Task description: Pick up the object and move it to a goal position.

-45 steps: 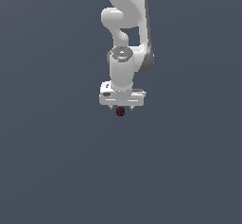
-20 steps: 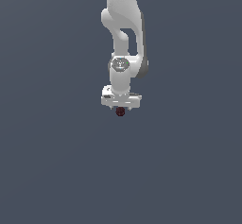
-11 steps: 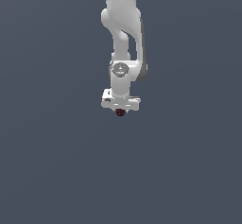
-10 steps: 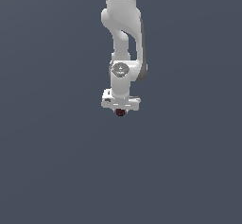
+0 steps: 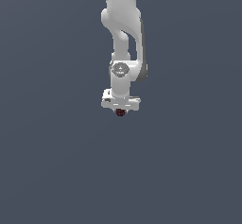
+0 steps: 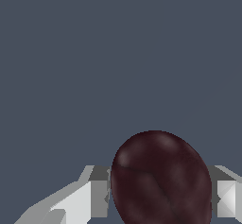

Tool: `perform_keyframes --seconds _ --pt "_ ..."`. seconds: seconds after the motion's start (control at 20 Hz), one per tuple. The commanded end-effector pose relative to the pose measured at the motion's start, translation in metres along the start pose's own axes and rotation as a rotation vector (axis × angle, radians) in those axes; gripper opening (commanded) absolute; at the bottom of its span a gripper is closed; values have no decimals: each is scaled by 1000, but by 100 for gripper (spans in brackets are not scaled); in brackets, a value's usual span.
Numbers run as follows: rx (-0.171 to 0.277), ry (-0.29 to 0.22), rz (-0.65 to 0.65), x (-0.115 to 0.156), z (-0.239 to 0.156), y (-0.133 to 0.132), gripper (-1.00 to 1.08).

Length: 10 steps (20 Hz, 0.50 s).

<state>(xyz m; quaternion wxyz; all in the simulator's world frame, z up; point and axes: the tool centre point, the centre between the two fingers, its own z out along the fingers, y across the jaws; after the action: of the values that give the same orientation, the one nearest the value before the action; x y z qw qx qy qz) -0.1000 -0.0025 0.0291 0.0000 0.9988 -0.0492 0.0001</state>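
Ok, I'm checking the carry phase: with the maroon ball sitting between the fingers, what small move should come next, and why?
Probably keep the gripper shut and carry the maroon ball on toward the goal. The wrist view shows the ball filling the space between the fingers, and the exterior view shows it tucked under the hand. No goal marker is visible, so I cannot tell the direction.

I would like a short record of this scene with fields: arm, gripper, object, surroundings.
arm: white Panda arm, reaching down from the top of the exterior view
gripper: gripper pointing down, shut on the ball
object: dark maroon ball, roundish, held between the fingers
surroundings: plain grey-blue background, nothing else visible
goal marker: none visible
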Motion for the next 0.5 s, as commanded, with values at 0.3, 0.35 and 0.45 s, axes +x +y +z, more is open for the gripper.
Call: perform_keyframes --seconds 0.3,0.35,0.45 --pt "0 0 0 -2 -14 -8 -100" --pt "0 0 0 -3 -18 -10 -100" --pt "0 0 0 -4 -27 -15 -100"
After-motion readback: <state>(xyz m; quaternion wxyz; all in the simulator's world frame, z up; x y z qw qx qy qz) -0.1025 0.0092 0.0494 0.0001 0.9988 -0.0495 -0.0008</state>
